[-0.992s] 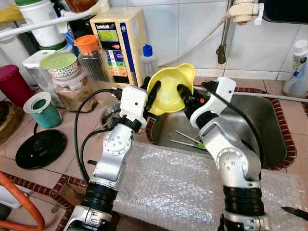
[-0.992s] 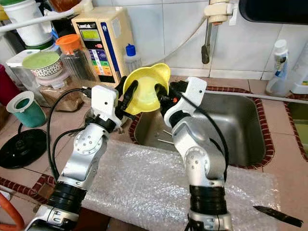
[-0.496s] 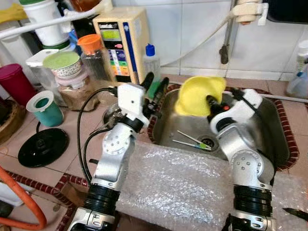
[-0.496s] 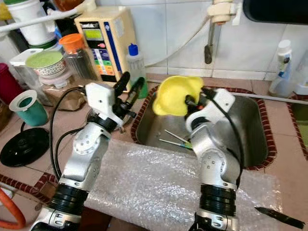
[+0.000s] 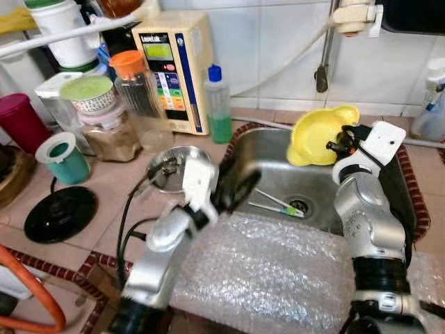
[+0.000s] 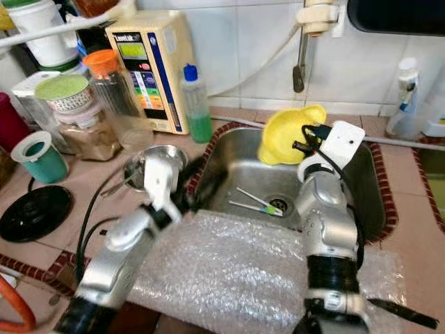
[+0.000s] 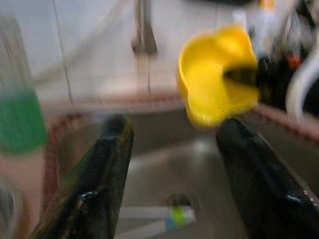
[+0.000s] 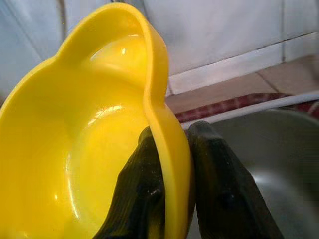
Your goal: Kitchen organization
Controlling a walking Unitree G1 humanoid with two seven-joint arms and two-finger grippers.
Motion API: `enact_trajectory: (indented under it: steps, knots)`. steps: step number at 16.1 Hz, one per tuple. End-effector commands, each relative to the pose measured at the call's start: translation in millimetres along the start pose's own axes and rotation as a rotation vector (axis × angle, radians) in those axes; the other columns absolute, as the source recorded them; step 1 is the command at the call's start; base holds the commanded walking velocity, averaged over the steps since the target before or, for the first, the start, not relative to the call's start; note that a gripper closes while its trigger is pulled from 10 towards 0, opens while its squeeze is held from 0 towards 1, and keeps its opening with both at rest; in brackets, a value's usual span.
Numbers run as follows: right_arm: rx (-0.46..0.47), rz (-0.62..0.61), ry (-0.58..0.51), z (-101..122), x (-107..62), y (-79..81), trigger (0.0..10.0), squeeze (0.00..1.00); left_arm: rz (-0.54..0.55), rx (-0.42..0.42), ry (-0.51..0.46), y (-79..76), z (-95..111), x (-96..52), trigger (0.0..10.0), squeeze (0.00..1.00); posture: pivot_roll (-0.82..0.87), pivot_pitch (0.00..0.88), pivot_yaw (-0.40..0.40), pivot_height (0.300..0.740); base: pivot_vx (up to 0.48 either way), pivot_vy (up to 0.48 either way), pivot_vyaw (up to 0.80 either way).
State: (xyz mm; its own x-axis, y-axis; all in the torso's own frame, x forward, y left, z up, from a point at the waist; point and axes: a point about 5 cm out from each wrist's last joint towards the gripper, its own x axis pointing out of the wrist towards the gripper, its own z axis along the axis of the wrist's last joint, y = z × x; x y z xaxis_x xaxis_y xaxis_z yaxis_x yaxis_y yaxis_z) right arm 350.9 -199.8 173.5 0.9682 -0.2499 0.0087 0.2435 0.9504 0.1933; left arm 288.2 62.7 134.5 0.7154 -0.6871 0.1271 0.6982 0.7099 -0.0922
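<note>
Right end effector (image 8: 172,164) clamped on the rim of the yellow bowl (image 5: 316,133), one finger inside and one outside, plain in the right wrist view. Held tilted above the back of the steel sink (image 5: 274,149), near the tiled wall, in the head views. Left end effector (image 7: 174,164) spread apart and holding nothing, pointing across the sink toward the bowl in the left wrist view, though blurred; in the head views, low at the sink's near left edge (image 5: 233,191), smeared by motion.

Compared with a second ago: bowl then gripped between both end effectors over the sink's left edge; now carried by the right alone, further right and back. Left arm dropped lower, off the bowl.

Counted: one yellow bowl; two thin utensils (image 5: 274,203) lying by the drain; one green soap bottle (image 5: 217,104) on the desk beside the sink; one metal bowl (image 5: 169,167) near the left arm; one sheet of bubble wrap (image 5: 264,268) along the front edge.
</note>
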Motion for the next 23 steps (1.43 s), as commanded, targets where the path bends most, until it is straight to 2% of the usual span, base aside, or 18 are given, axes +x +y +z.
enact_trajectory:
  steps: [1, 2, 5, 6, 7, 8, 9, 10, 13, 14, 15, 16, 18, 20, 21, 23]
  knots:
    - [-0.084, 0.041, -0.027, 1, 3.2, 11.0, 0.0, 0.00, -0.003, 0.025, -0.005, 1.8, 6, -2.6, 10.0, 1.00, 0.04, 0.000, 0.095, 0.740, 0.000, 0.000, 0.00]
    - [-0.151, 0.056, -0.016, -7, 5.5, 7.4, 0.0, 0.00, 0.017, 0.014, 0.014, 5.3, 3, -7.4, 10.0, 1.00, 0.04, 0.000, 0.090, 0.740, 0.000, 0.000, 0.00]
    - [-0.224, 0.052, 0.027, -24, 8.5, -1.9, 0.0, 0.00, 0.011, 0.072, 0.038, 7.3, 7, -10.9, 10.0, 1.00, 0.05, 0.000, 0.096, 0.740, 0.000, 0.000, 0.00]
    - [-0.241, 0.017, 0.085, -37, 6.5, -13.0, 0.0, 0.00, 0.021, 0.073, 0.036, 8.9, 9, -11.8, 10.0, 1.00, 0.05, 0.000, 0.096, 0.740, 0.000, 0.000, 0.00]
    - [-0.193, -0.025, 0.125, -46, 5.2, -21.7, 0.0, 0.00, 0.036, 0.074, 0.040, 10.9, 9, -12.1, 10.0, 1.00, 0.05, 0.000, 0.096, 0.740, 0.000, 0.000, 0.00]
    - [0.001, -0.105, 0.215, -59, 3.4, -34.4, 0.0, 0.00, 0.044, 0.079, 0.039, 12.4, 10, -10.3, 10.0, 1.00, 0.05, 0.000, 0.099, 0.740, 0.000, 0.000, 0.00]
    - [0.086, -0.147, 0.249, -64, 2.7, -40.6, 0.0, 0.00, 0.044, 0.086, 0.035, 12.4, 12, -8.7, 10.0, 1.00, 0.05, 0.000, 0.101, 0.740, 0.000, 0.000, 0.00]
    - [0.074, -0.143, 0.235, -65, 2.7, -44.2, 0.0, 0.00, 0.056, 0.080, 0.040, 13.2, 12, -9.1, 10.0, 1.00, 0.05, 0.000, 0.106, 0.740, 0.000, 0.000, 0.00]
    - [0.127, -0.128, 0.273, -73, 3.1, -42.4, 0.1, 0.00, 0.055, 0.082, 0.071, 10.2, 7, -9.5, 10.0, 1.00, 0.04, 0.000, 0.100, 0.740, 0.000, 0.000, 0.00]
    - [0.125, -0.102, 0.268, -71, 5.7, -38.3, 4.3, 0.00, 0.060, 0.081, 0.079, 9.7, 7, -8.6, 10.0, 1.00, 0.04, 0.000, 0.100, 0.740, 0.000, 0.000, 0.00]
    - [0.131, -0.090, 0.273, -70, 7.3, -35.3, 10.0, 0.92, 0.067, 0.073, 0.094, 10.2, 5, -8.7, 10.0, 1.00, 0.04, 0.000, 0.095, 0.740, 0.000, 0.000, 0.00]
    - [0.139, -0.099, 0.288, -70, 8.4, -34.6, 10.0, 1.00, 0.082, 0.065, 0.117, 11.8, 2, -9.1, 10.0, 1.00, 0.04, 0.000, 0.093, 0.740, 0.000, 0.000, 0.00]
    - [0.142, -0.086, 0.292, -66, 12.4, -29.8, 10.0, 1.00, 0.081, 0.087, 0.148, 13.3, -1, -10.0, 10.0, 1.00, 0.05, 0.000, 0.085, 0.740, 0.000, 0.000, 0.00]
    - [0.139, -0.064, 0.360, -69, 13.4, -22.4, 10.0, 1.00, 0.092, 0.082, 0.177, 16.2, -4, -10.1, 10.0, 1.00, 0.05, 0.000, 0.082, 0.740, 0.000, 0.000, 0.00]
    - [0.155, -0.013, 0.396, -67, 14.0, -6.6, 10.0, 1.00, 0.163, 0.037, 0.118, 27.5, 4, -13.8, 10.0, 1.00, 0.06, 0.000, 0.099, 0.740, 0.000, 0.000, 0.00]
    - [0.163, 0.040, 0.389, -68, 11.6, 9.4, 10.0, 1.00, 0.274, 0.080, 0.129, 45.8, 7, -22.3, 10.0, 1.00, 0.08, 0.000, 0.110, 0.740, 0.000, 0.000, 0.00]
